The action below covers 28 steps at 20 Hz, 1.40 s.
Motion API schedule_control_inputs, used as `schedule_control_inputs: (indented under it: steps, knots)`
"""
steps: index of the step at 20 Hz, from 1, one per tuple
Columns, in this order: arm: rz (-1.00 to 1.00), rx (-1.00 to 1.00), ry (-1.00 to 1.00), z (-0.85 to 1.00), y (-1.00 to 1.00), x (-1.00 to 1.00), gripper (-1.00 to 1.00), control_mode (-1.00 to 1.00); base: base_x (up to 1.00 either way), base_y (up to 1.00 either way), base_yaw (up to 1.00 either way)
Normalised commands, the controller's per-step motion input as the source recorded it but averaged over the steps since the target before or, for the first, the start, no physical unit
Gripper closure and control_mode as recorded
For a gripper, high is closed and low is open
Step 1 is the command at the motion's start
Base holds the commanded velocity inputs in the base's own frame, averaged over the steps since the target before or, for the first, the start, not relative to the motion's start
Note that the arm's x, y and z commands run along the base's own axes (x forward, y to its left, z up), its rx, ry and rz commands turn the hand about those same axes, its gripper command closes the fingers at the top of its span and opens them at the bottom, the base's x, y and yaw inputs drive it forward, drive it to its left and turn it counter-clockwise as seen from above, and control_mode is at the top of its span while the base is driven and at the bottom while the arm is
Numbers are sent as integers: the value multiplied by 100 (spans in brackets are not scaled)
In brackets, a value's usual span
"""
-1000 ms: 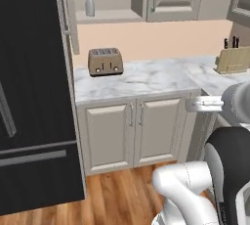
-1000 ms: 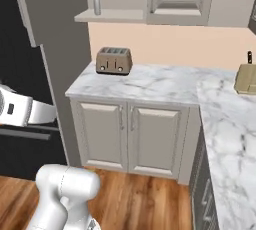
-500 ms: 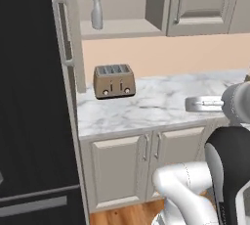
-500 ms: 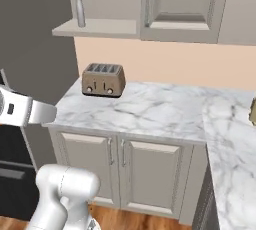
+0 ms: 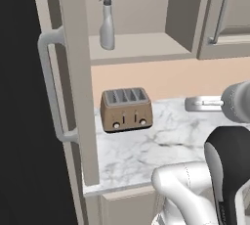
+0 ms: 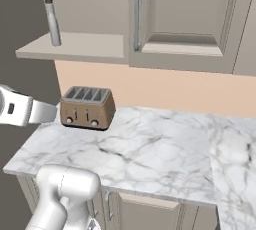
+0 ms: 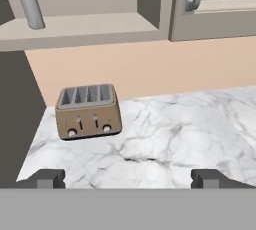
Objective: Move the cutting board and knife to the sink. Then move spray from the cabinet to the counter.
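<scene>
Closer now after the base drove in, the empty, wide-open hand point(image 7: 128, 178) sits well below the shelved spray point(image 5: 106, 19).

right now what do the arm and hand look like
The arm is made of glossy white rounded segments with dark, near-black joint sections, like the one at. No cables are visible on it, only a small dark marking on the white wrist. The hand ends in two small dark grey blocky fingertips, seen in the hand view set far apart.
</scene>
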Motion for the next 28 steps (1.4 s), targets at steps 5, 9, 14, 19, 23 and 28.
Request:
schedule_control_inputs:
  steps: [5, 9, 14, 19, 23, 28]
  knots:
    - [0, 0, 0, 0, 0, 0, -100, 100, 94, 0, 23]
    - [0, 0, 0, 0, 0, 0, -100, 100, 48, -12, 37]
    - [0, 0, 0, 0, 0, 0, -100, 100, 29, -12, 40]
    - [0, 0, 0, 0, 0, 0, -100, 100, 44, 0, 22]
    - [0, 0, 0, 0, 0, 0, -100, 100, 31, 0, 18]
    - [0, 0, 0, 0, 0, 0, -100, 100, 21, 4, 23]
